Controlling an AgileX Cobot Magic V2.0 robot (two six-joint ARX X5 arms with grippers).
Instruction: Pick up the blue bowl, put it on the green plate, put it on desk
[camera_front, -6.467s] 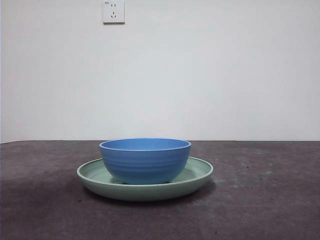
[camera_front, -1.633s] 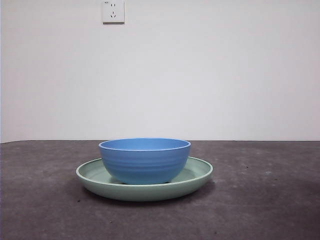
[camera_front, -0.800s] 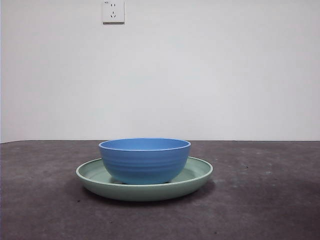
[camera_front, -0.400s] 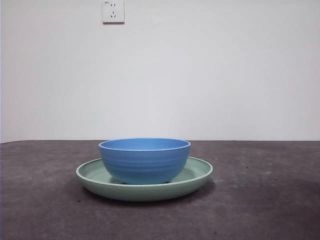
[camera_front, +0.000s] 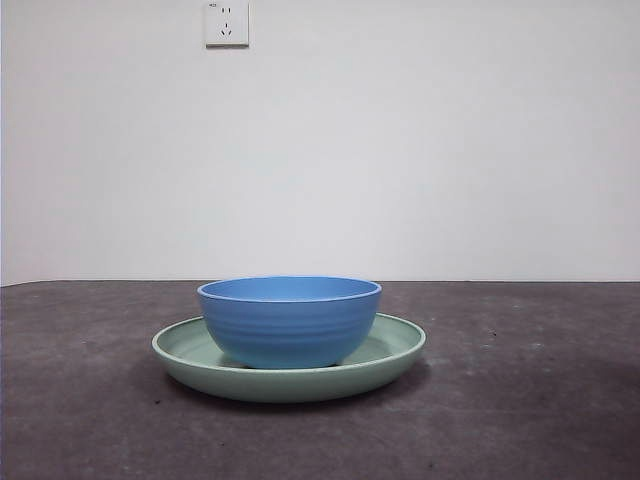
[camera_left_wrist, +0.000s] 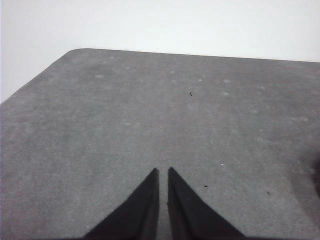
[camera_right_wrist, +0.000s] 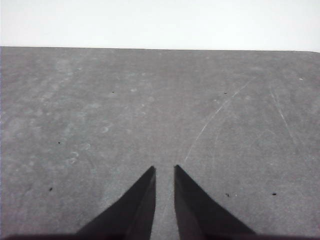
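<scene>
Only from the front, blue bowl (camera_front: 290, 320) sits on green plate (camera_front: 289, 362); both hands nearly closed.

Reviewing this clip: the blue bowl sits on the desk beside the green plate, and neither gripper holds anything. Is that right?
Not quite. The front view shows the blue bowl sitting on the green plate, not beside it on the desk. The rest holds: the left gripper and right gripper hold nothing, over bare desk.
</scene>
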